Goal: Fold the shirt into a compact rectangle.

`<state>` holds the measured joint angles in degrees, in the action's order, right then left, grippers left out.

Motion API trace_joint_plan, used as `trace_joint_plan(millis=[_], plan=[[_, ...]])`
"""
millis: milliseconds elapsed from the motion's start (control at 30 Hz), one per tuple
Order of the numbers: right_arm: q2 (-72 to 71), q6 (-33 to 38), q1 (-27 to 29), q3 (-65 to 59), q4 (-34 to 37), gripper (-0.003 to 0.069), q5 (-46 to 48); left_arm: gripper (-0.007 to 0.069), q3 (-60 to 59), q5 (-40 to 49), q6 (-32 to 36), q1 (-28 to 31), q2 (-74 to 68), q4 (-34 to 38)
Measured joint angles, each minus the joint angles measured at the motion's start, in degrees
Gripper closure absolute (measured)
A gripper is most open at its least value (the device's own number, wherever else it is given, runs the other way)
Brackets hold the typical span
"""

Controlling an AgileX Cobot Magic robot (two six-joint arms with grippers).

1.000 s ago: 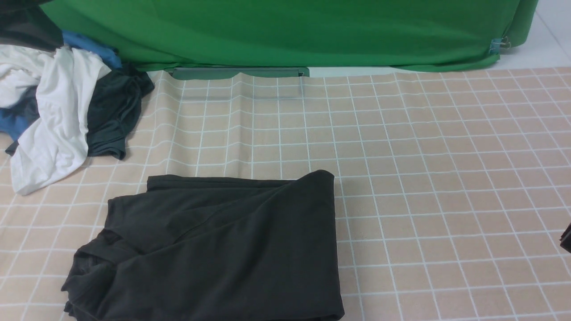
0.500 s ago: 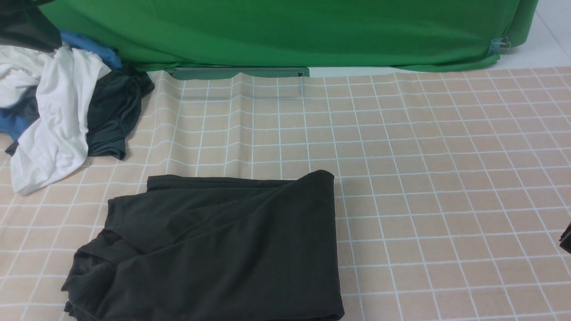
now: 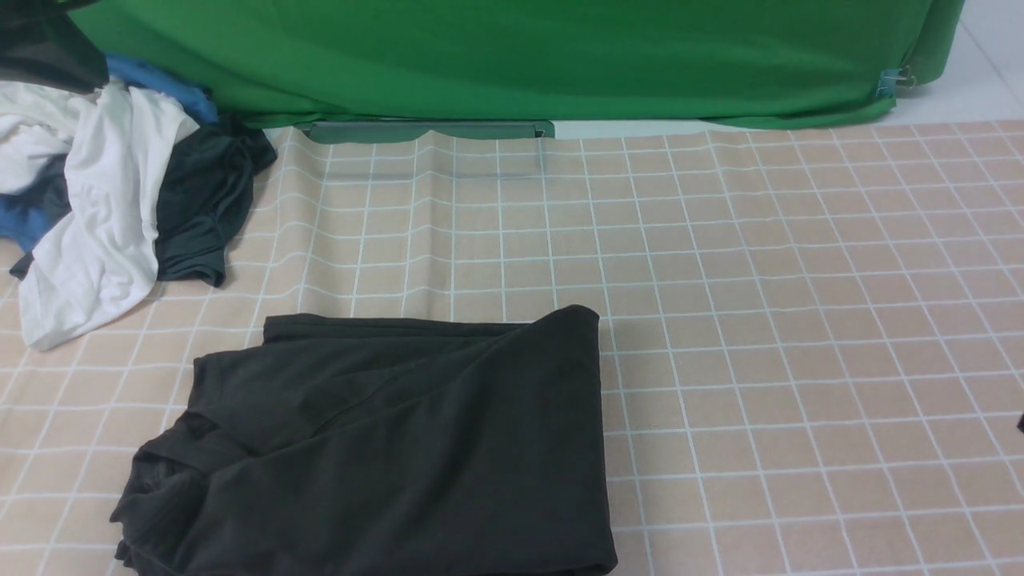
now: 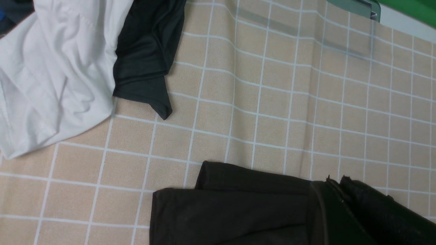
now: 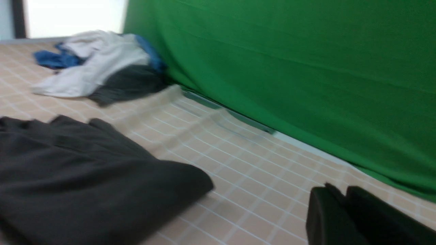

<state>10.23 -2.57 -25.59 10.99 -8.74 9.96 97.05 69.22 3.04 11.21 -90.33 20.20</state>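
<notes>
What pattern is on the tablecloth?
Beige squares with thin white grid lines on the tablecloth; clearest in the front view.

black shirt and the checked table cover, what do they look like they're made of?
Shirt: matte black knit, likely cotton jersey; soft rounded folds, no sheen.
Table cover: thin matte woven or coated cloth, beige with a white grid; it ripples near the far edge, so not rigid. Exact fibre can't be told.

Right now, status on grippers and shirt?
Left gripper shut, empty, over shirt. Right gripper clear, jaws unclear. Shirt folded, left side rumpled. Nothing on it.
</notes>
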Motion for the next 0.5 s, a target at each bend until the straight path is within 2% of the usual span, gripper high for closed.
trace_joint_plan(millis=[133,300,367,500], plan=[[-5.8,0.0,12.6,-6.4,0.2,0.0547,0.8,0.0607,0.0,0.0,0.0,0.0,0.0,-0.6],[-10.0,0.0,24.3,-11.2,0.2,0.0531,1.8,0.0607,0.0,0.1,0.3,0.0,0.0,-1.7],[-10.2,0.0,26.7,-11.4,0.2,0.0527,2.5,0.0607,0.0,0.4,0.7,0.0,0.1,-1.7],[-10.2,0.0,27.5,-11.4,0.2,0.0517,3.8,0.0607,-0.6,0.4,1.1,0.0,1.7,-2.1]])
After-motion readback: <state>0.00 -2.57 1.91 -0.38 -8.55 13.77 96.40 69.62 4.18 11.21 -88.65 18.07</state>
